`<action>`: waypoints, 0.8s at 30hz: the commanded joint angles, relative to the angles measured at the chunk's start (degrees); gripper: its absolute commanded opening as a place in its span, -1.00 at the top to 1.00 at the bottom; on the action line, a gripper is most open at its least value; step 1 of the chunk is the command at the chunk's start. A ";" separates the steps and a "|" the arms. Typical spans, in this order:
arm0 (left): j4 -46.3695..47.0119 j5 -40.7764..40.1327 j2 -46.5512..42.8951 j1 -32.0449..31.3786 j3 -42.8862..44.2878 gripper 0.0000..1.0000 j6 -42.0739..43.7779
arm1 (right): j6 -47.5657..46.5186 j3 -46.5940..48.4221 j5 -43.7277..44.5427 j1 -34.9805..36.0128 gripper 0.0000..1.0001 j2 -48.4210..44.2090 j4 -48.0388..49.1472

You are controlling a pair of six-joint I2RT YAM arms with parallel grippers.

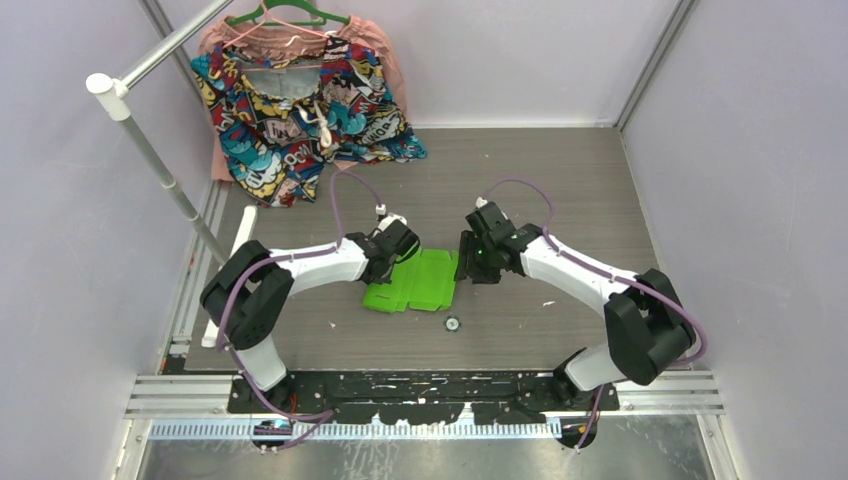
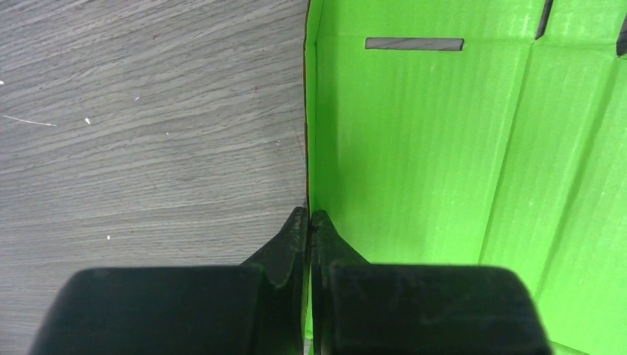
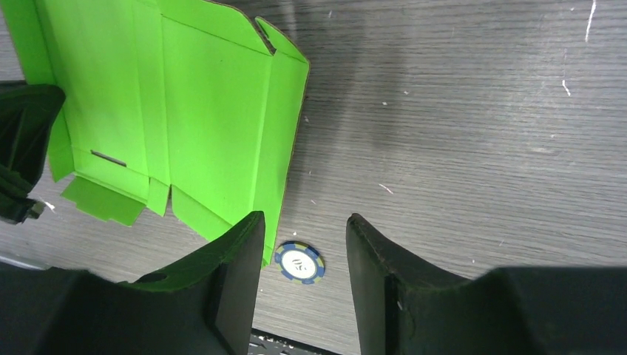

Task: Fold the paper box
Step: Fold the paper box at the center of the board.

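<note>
**Left claw pinches a side flap; right claw waits open beside the box**

The box [image 1: 412, 280] lies as a mostly flat die-cut sheet in the middle of the table [image 1: 580, 190], between the two arms. The left claw [image 2: 309, 218] is closed tight on the sheet's left edge, where a narrow strip of card stands up from the table. The right claw [image 3: 304, 218] is roughly half open with nothing in it, just beside the sheet's right edge. One of its fingers overlaps the card's corner in its own view, but whether it touches cannot be told.

Folding looks to be at an early step: one side wall is being raised while the other panels lie flat. The next move probably calls for the right claw to take or nudge up the opposite flap along its crease. The left pinch would keep the thin card from sliding or buckling.

The left wrist view shows the pinch itself, which the arm hides from above, plus a slot and the crease lines. The right wrist view shows the empty gap between its fingers, the tabs along one edge of the sheet, and a small chip [image 3: 299, 263] on the table just off the sheet's corner. Only the top view gives the whole layout, including a garment [image 1: 300, 100] at the far left, well apart.
</note>
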 commanded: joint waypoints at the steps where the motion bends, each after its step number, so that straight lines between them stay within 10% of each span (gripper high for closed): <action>1: 1.46 5.47 0.50 -0.06 -2.25 1.00 -2.40 | 1.63 -0.58 -0.07 -0.21 -0.01 1.69 3.54; 24: 5.52 10.43 2.67 -0.04 -3.49 1.00 -4.60 | 4.90 -1.15 -4.04 -0.19 0.08 8.98 14.49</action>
